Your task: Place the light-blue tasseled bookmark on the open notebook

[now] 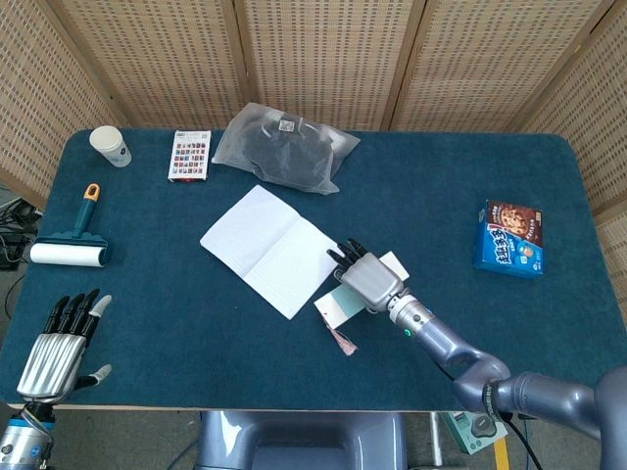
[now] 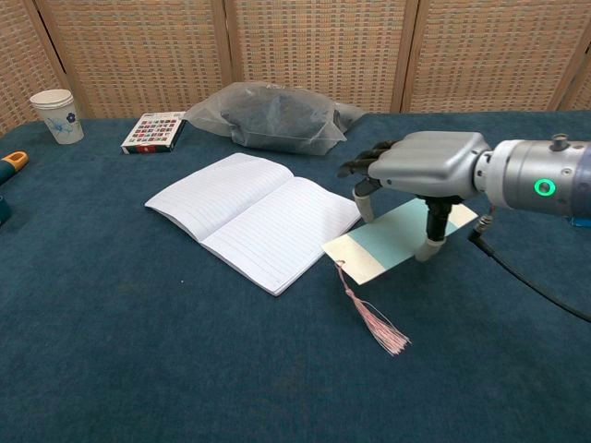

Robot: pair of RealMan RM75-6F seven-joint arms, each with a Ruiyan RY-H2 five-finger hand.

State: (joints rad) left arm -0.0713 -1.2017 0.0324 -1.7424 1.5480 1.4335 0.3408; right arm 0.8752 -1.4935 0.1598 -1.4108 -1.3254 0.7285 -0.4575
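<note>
The open notebook [image 1: 272,250] [image 2: 254,217] lies with blank lined pages up at the table's middle. My right hand [image 1: 367,279] [image 2: 425,166] holds the light-blue bookmark [image 1: 336,305] [image 2: 392,235] between thumb and fingers, just right of the notebook's right corner. The card tilts down to the left, and its near end almost touches the notebook's edge. Its pink tassel [image 2: 374,318] trails on the cloth. My left hand [image 1: 54,352] rests at the front left edge with fingers spread and holds nothing; the chest view does not show it.
A grey plastic bag [image 1: 284,147] lies behind the notebook, with a card box [image 1: 189,155] and a paper cup [image 1: 110,146] to its left. A lint roller [image 1: 73,240] sits at the left and a blue cookie box [image 1: 509,238] at the right.
</note>
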